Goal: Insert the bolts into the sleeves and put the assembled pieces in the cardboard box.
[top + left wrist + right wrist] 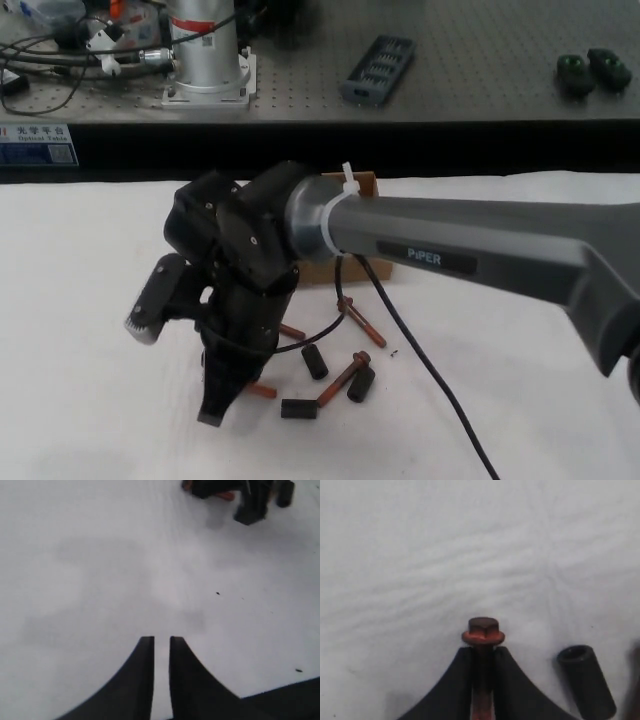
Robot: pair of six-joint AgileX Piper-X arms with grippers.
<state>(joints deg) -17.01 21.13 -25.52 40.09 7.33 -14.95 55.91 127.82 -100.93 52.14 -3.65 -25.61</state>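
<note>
Fingers of the right gripper pinch a bolt at bottom centre; next it likely gets let go onto the cloth.

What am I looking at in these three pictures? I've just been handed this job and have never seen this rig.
It is a bench robot with two arms, each ending in a two-fingered gripper. The wide picture comes from a camera behind the arms, looking down over a white cloth; a grey arm reaches across it. On the cloth lie rust-coloured bolts and black sleeves, with a cardboard box partly hidden behind the arm. The other two pictures come from cameras on the wrists. The right gripper is clamped on a bolt, its head sticking out past the fingertips, with a sleeve lying nearby. The left gripper is shut over bare cloth and holds nothing.
</note>
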